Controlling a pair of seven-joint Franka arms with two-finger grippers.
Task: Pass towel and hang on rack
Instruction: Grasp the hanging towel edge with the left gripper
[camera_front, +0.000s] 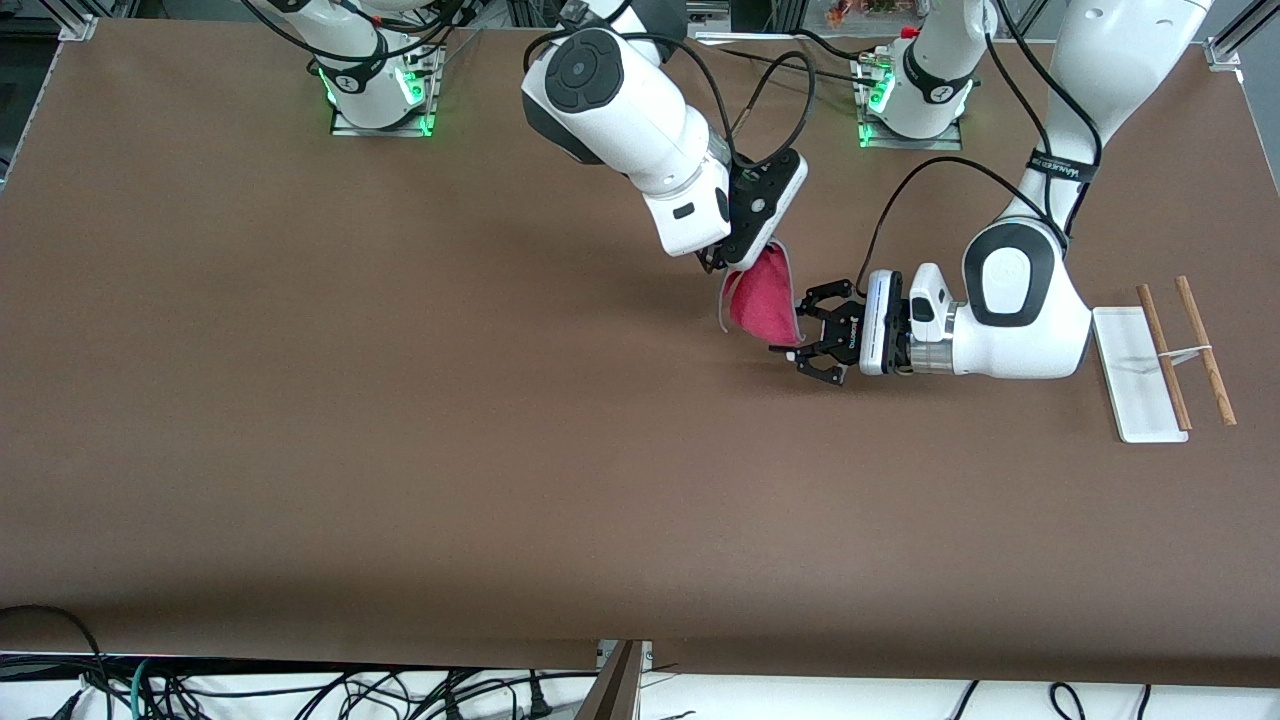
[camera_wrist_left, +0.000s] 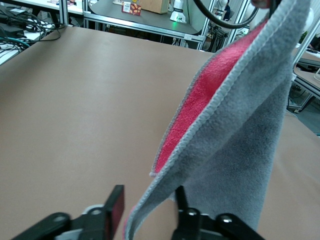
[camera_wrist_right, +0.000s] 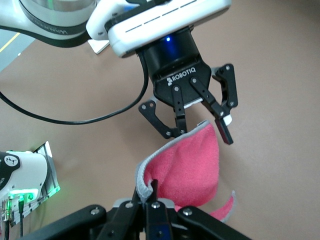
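The towel (camera_front: 762, 300), pink-red with pale grey edging, hangs above the table's middle from my right gripper (camera_front: 728, 262), which is shut on its top corner (camera_wrist_right: 145, 186). My left gripper (camera_front: 805, 335) is open, level with the towel's lower edge on the side toward the left arm's end. In the left wrist view the towel's grey side (camera_wrist_left: 245, 140) hangs with its lower edge between my spread fingers (camera_wrist_left: 116, 207), not pinched. The right wrist view shows my left gripper (camera_wrist_right: 200, 131) open at the towel's edge. The rack (camera_front: 1165, 355) lies at the left arm's end of the table.
The rack's white base (camera_front: 1135, 375) and two wooden rods (camera_front: 1205, 350) rest near the left arm's elbow (camera_front: 1020, 300). Black cables loop from both wrists above the table. The arm bases stand along the table's edge farthest from the front camera.
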